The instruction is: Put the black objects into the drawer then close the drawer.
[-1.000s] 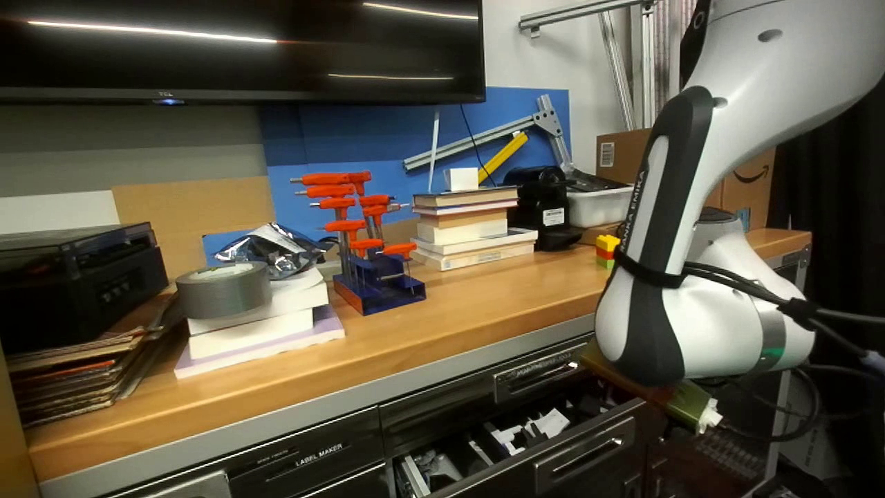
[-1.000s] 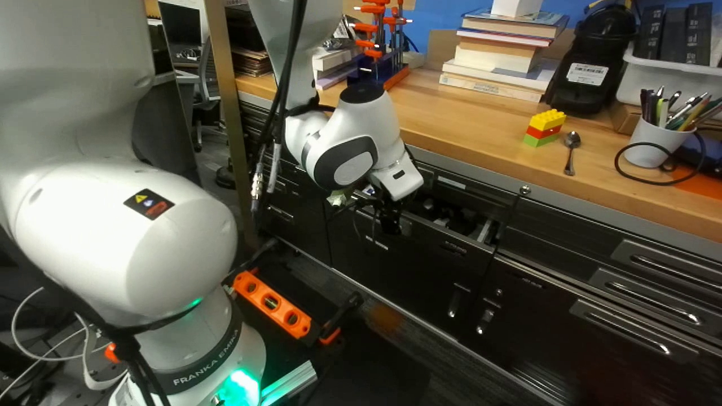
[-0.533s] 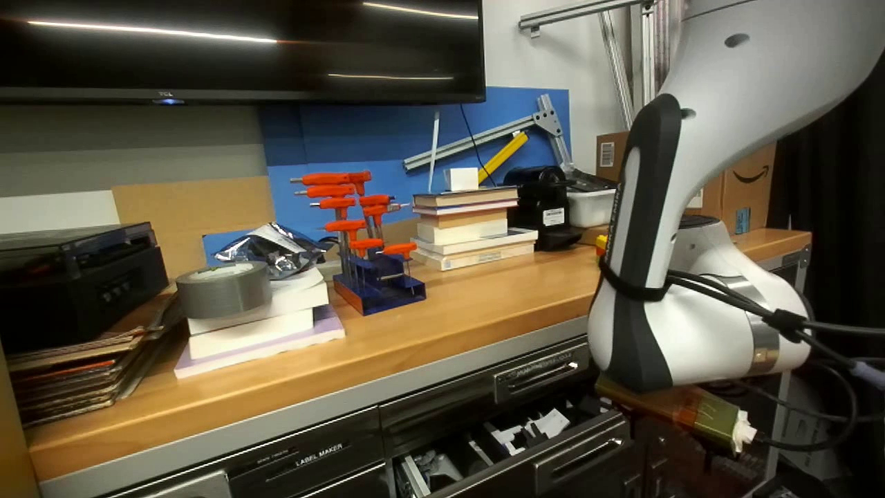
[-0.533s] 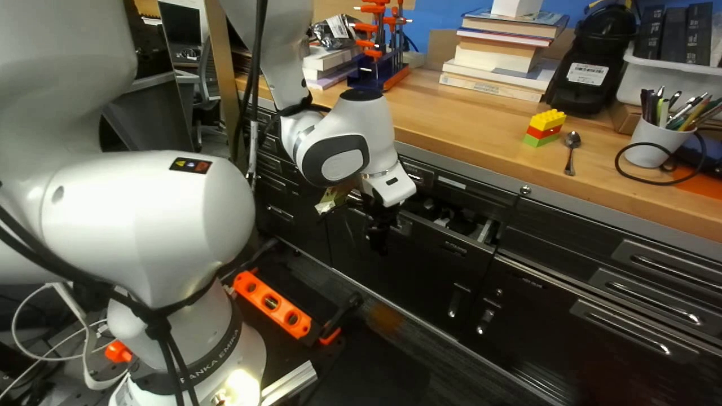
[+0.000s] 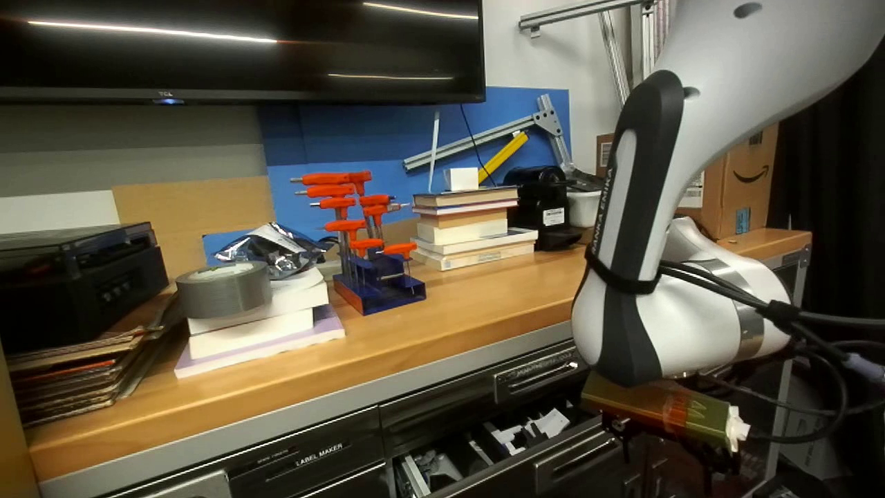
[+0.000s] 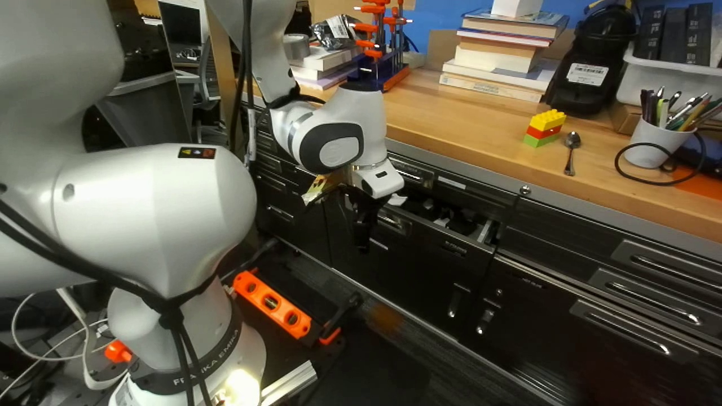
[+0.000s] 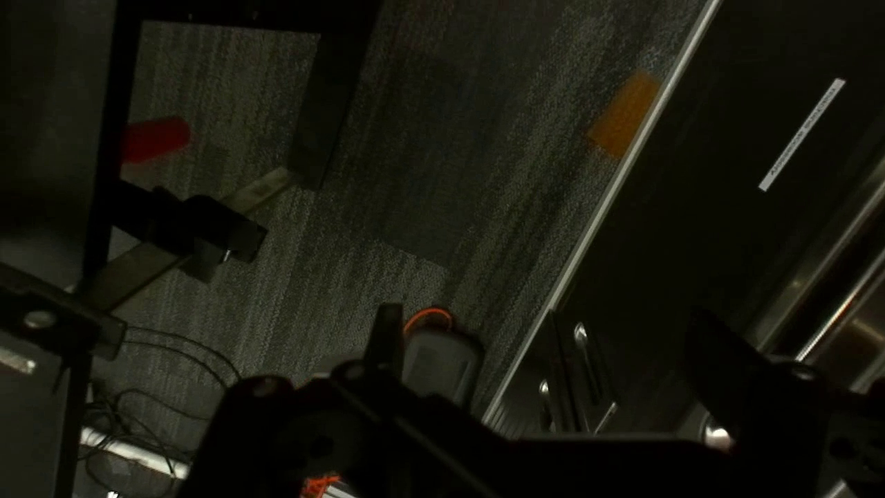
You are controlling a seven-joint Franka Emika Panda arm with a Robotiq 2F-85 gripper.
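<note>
The wide dark drawer stands pulled open in both exterior views, with white, grey and dark parts inside; its front also shows in an exterior view. A dark lump lies in the drawer; I cannot tell whether it is one of the black objects. No other black object can be made out. My gripper points down in front of the drawer's front, apart from it. In the wrist view my gripper is open, its two dark fingers wide apart with nothing between them.
The wooden counter overhangs the cabinet and bears books, a toy brick stack, a spoon and a pen cup. Orange-red hex keys stand in a blue holder. An orange level lies by the robot base.
My gripper has moved left in one view, away from the drawer and a little lower, and the arm has swung with it. The base light turned from green to white. The drawer stays open.
</note>
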